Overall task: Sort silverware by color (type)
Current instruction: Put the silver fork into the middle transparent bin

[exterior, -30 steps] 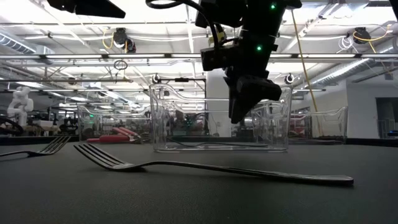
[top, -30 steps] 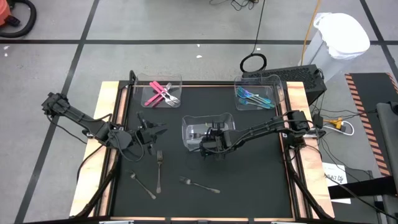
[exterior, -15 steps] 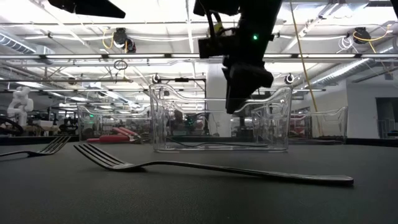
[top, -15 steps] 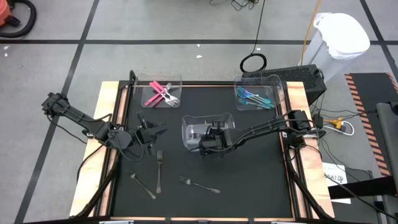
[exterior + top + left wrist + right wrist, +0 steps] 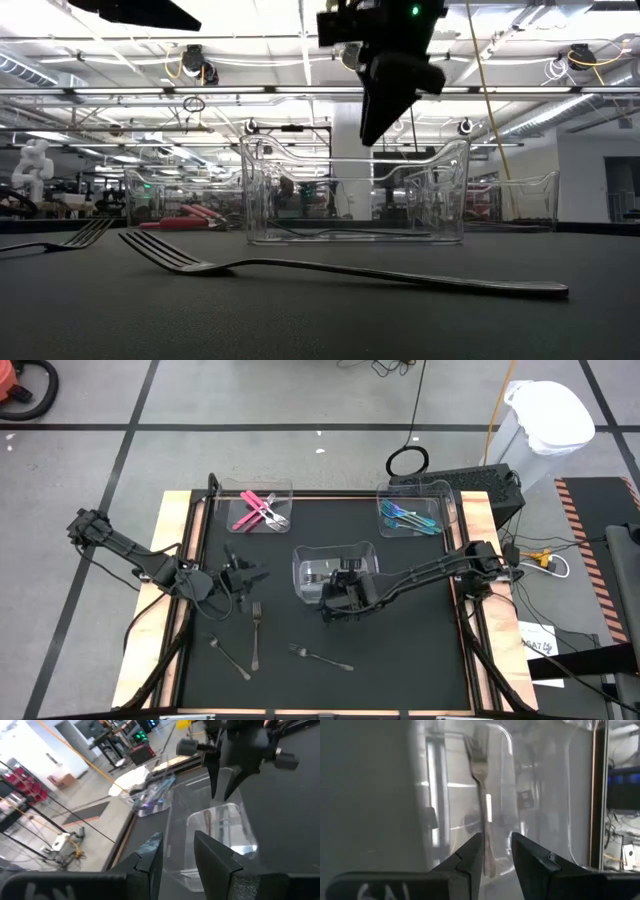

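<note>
Three grey forks lie flat on the black mat toward the near edge: one (image 5: 256,635), one (image 5: 230,657) and one (image 5: 320,657). The middle clear bin (image 5: 335,555) holds grey silverware (image 5: 318,572); a grey fork (image 5: 482,805) lies on its floor. Pink pieces (image 5: 260,512) lie in the far-left bin, blue-teal pieces (image 5: 408,517) in the far-right bin. My right gripper (image 5: 333,603) hangs open and empty, at the middle bin's near rim (image 5: 385,110). My left gripper (image 5: 245,573) waits open, left of that bin.
A raised wooden frame (image 5: 180,560) borders the mat. The three bins stand along the far half. In the low view, one fork (image 5: 340,272) lies close in front and another (image 5: 60,238) at the left. Bare mat lies right of the forks.
My right gripper has risen straight up from beside the middle bin's near wall to about the height of its rim, drifting slightly toward the near edge. The forks and bins have stayed put.
</note>
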Controlling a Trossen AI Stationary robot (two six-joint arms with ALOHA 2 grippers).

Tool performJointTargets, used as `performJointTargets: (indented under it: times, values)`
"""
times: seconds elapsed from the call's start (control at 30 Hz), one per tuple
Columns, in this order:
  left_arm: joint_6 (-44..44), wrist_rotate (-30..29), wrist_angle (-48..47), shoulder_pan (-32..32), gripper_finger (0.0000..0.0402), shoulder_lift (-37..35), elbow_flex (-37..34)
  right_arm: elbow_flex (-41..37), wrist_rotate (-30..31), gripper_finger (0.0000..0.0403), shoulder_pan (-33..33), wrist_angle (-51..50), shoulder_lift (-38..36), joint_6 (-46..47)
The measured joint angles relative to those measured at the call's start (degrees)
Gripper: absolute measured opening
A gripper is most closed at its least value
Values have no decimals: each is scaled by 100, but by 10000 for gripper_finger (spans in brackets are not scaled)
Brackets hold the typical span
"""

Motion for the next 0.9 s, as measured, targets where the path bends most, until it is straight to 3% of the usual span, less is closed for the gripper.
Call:
performJointTargets:
  times: [0.3, 0.57, 0.77, 0.9]
  values:
    - [-588, 350, -385, -1, 112, 0, 0, 92, -27, 98, 443, 59, 0, -153]
    - [-1339, 359, -460, -26, 112, 15, 0, 92, -41, 98, 930, 105, 0, 520]
    - [-1710, 553, -425, -344, 112, 399, 0, 92, -57, 98, 1363, 464, 0, 1040]
    - [-1704, 584, -363, -572, 112, 759, 15, 92, -413, 98, 1550, 997, 0, 1162]
